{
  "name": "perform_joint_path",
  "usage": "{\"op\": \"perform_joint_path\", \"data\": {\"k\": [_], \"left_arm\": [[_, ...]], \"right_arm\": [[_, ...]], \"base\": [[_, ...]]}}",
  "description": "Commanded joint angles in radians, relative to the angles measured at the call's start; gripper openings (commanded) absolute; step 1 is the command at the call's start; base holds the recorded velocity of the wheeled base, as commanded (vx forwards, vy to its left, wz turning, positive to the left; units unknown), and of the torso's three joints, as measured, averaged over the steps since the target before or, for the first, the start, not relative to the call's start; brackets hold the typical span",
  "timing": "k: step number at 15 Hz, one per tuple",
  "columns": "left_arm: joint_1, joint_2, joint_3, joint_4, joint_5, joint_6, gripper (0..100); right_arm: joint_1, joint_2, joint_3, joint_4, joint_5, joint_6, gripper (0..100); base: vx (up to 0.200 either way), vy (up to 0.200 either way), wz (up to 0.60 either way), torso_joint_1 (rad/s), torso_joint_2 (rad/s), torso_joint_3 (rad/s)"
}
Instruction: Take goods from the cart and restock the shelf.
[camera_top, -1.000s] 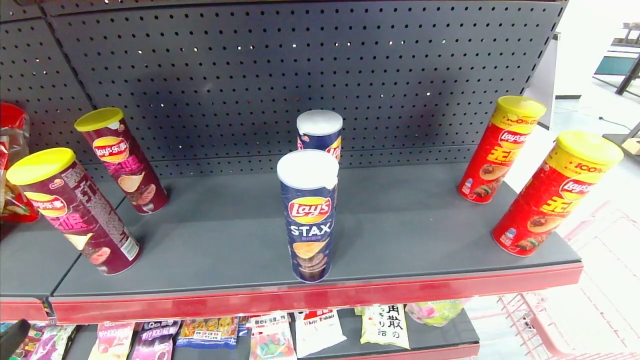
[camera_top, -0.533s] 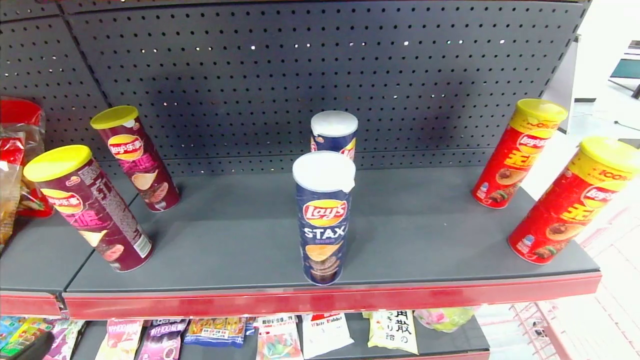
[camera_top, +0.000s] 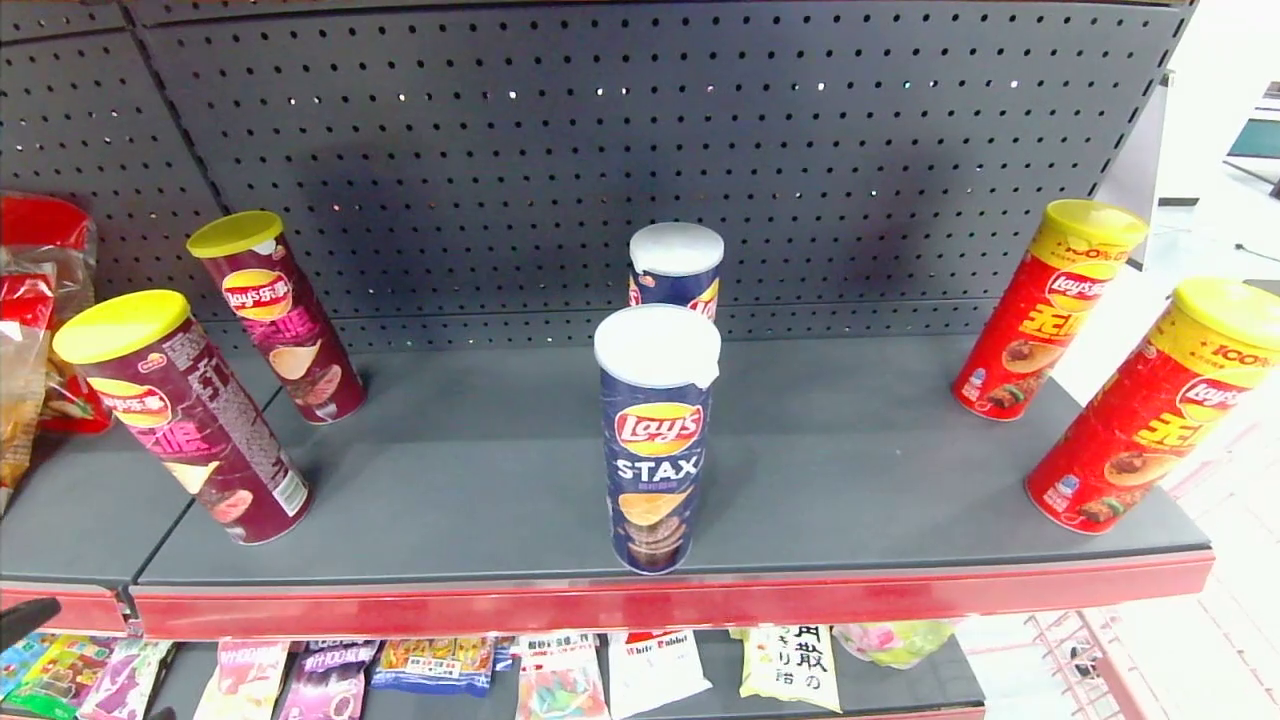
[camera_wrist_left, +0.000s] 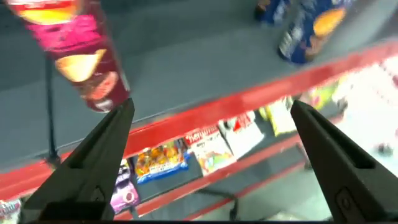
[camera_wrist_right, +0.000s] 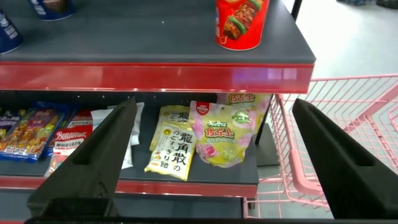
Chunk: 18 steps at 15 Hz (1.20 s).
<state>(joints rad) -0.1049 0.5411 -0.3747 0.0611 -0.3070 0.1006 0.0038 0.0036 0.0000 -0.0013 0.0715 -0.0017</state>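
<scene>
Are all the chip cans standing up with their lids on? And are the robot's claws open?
Maroon cans: standing, yellow lids on.
Blue cans: standing, white lids on.
Red cans: standing, yellow lids on.
Left gripper: open, empty.
Right gripper: open, empty.

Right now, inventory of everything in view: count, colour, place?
maroon chip tubes with yellow lids: 2, maroon, left part of upper shelf, one nearer the front edge
navy chip tubes with white lids: 2, navy, centre, one behind the other
red chip tubes with yellow lids: 2, red, right end
metal upper shelf: 1, dark grey with red front edge
perforated back panel: dark grey, behind the tubes
red bagged snacks: count unclear, far left
flat snack packets: many, mixed colours, lower shelf
pink wire cart: 1, right of the shelf
left hand: black, open, before the shelf edge
right hand: black, open, before the lower shelf
</scene>
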Motion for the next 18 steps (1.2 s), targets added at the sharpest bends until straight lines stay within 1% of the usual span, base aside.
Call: {"op": "perform_joint_path", "data": {"k": [1, 3, 5, 7, 8, 9, 10, 12, 13, 15, 18], "left_arm": [[-0.058, 0.129, 0.002, -0.001, -0.001, 0.045, 100], [-0.131, 0.244, -0.013, -0.017, 0.002, 0.048, 100], [-0.239, 0.367, -0.050, -0.041, 0.005, 0.048, 100], [-0.334, 0.519, -0.118, -0.079, 0.014, 0.048, 100], [-0.363, 0.597, -0.155, -0.107, 0.031, 0.047, 100], [-0.374, 0.642, -0.173, -0.127, 0.040, 0.045, 100], [-0.386, 0.740, -0.219, -0.190, 0.054, 0.042, 100], [-0.403, 0.861, -0.290, -0.231, 0.060, 0.044, 100], [-0.414, 0.896, -0.311, -0.231, 0.065, 0.045, 100], [-0.417, 0.962, -0.354, -0.233, 0.095, 0.044, 100], [-0.423, 1.042, -0.409, -0.233, 0.103, 0.051, 100]], "right_arm": [[-0.001, -0.001, 0.000, 0.000, 0.001, -0.001, 100], [-0.001, -0.001, 0.000, 0.000, 0.001, -0.001, 100], [-0.001, -0.001, 0.000, 0.000, 0.001, -0.001, 100], [-0.001, -0.001, 0.000, 0.000, 0.001, -0.001, 100], [-0.001, -0.001, 0.000, 0.000, 0.001, -0.001, 100], [-0.001, -0.001, 0.000, 0.001, 0.001, -0.001, 100], [-0.001, -0.001, 0.000, 0.001, 0.001, -0.001, 100], [-0.001, -0.001, 0.000, 0.001, 0.001, -0.001, 100], [-0.001, -0.001, 0.000, 0.000, 0.001, -0.001, 100], [-0.001, -0.001, 0.000, 0.000, 0.001, -0.001, 100], [-0.001, -0.001, 0.000, 0.000, 0.001, -0.001, 100]], "base": [[0.000, 0.000, 0.00, 0.000, 0.00, 0.000], [0.000, 0.000, 0.00, 0.000, 0.00, 0.000], [0.000, 0.000, 0.00, 0.000, 0.00, 0.000], [0.000, 0.000, 0.00, 0.000, 0.00, 0.000], [0.000, 0.000, 0.00, 0.000, 0.00, 0.000], [0.000, 0.000, 0.00, 0.000, 0.00, 0.000], [0.000, 0.000, 0.00, 0.000, 0.00, 0.000], [0.000, 0.000, 0.00, 0.000, 0.00, 0.000], [0.000, 0.000, 0.00, 0.000, 0.00, 0.000], [0.000, 0.000, 0.00, 0.000, 0.00, 0.000], [0.000, 0.000, 0.00, 0.000, 0.00, 0.000]]}}
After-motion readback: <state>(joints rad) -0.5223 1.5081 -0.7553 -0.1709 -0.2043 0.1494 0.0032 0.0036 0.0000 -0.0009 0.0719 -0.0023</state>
